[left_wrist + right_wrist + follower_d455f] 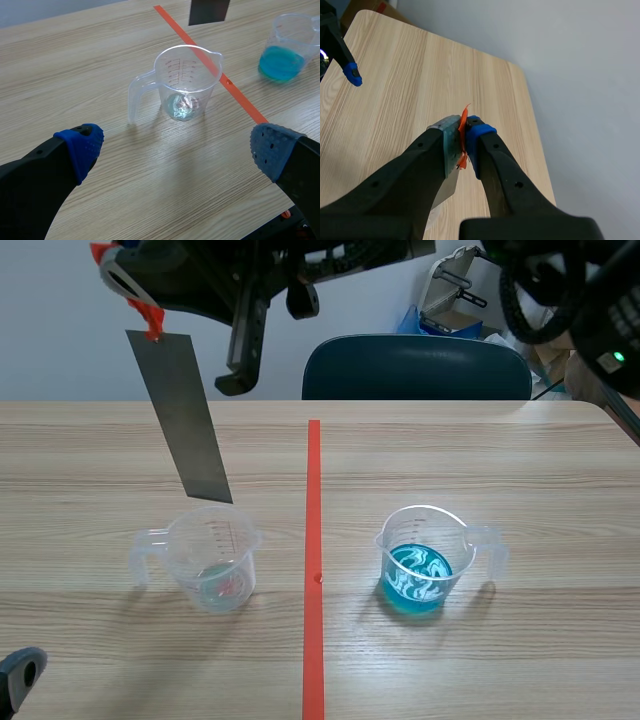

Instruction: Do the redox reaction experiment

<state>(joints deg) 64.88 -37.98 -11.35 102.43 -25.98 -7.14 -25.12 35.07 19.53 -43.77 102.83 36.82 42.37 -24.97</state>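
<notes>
A long grey metal strip [190,420] hangs tilted from my right gripper [135,295], which comes across high over the table and is shut on the strip's orange-taped upper end [463,135]. The strip's lower tip is just above a clear measuring beaker [212,560] left of the tape line; something pale lies at the beaker's bottom [182,106]. A second beaker [420,560] right of the line holds blue liquid [281,62]. My left gripper [175,150] stands open low near the table's front, the clear beaker ahead of it.
An orange-red tape line [313,560] runs down the middle of the wooden table [520,470]. A dark blue chair back [415,365] stands behind the far edge. Boxes and cables lie at the back right.
</notes>
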